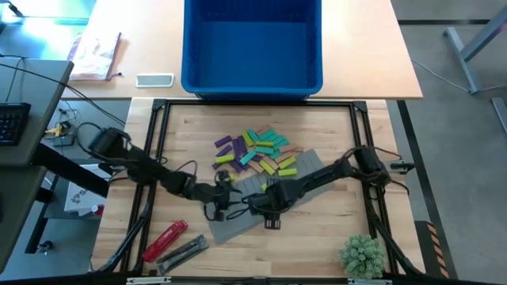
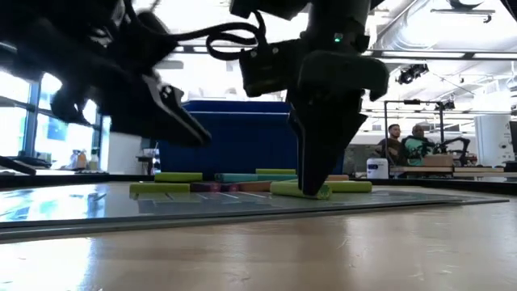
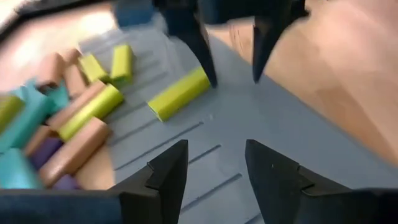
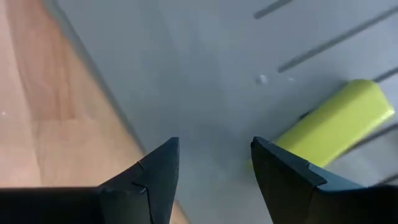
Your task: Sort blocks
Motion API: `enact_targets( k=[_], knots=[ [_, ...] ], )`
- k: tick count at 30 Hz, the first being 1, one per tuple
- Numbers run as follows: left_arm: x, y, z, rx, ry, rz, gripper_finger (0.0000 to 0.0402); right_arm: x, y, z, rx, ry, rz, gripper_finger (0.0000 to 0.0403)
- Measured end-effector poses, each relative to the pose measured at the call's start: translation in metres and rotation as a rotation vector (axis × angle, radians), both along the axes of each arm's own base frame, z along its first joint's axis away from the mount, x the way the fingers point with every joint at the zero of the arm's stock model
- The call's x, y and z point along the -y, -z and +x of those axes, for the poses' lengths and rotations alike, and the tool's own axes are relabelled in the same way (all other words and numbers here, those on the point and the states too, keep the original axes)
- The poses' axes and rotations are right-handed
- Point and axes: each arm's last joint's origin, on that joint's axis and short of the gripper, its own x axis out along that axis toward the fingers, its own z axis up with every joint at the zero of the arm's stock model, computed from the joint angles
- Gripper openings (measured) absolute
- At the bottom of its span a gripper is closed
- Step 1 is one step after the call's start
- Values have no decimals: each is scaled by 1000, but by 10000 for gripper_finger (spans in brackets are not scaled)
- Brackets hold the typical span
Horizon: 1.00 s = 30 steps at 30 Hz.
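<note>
The main risk, as a judgement, is a knock rather than a grasp: the right gripper [image 4: 214, 177] is low over the grey mat [image 4: 205, 68] with its jaws parted and empty, and the lime block [image 4: 329, 127] lies just beside one finger, outside the gap, so closing or descending here could push the block along the mat or pinch only its end and let it swivel away. A second hazard is the arms themselves, since the left gripper [image 3: 214, 171], also open and holding nothing, points across the same part of the mat at the right one, and the two sit close enough in the high view that a careless advance could bring them together. The lone lime block [image 3: 179, 93] rests flat on the mat with one end touching a right fingertip, apart from the pile [image 1: 255, 153] of purple, teal, tan and lime blocks that lies toward the mat's far edge and spills onto the table [image 1: 317, 245] in front of the blue bin [image 1: 252, 79]
</note>
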Motion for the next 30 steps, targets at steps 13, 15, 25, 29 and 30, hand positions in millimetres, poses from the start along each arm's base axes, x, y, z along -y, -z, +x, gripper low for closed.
enact_targets(
  k=[13,15,25,29,30],
  knots=[
    [1,43,19,-122,-6,-2,145,57,1,6,-75,-32,-95,185],
    [1,43,19,-124,-12,-11,145,73,1,5,-101,-9,-157,184],
    [1,45,18,-138,-18,-19,145,117,-5,-15,-312,157,-219,185],
    [1,45,18,-139,-17,-19,145,105,-17,-20,-299,165,-226,185],
    [1,45,17,-140,-16,-21,145,101,-22,-21,-283,166,-240,185]
  ],
)
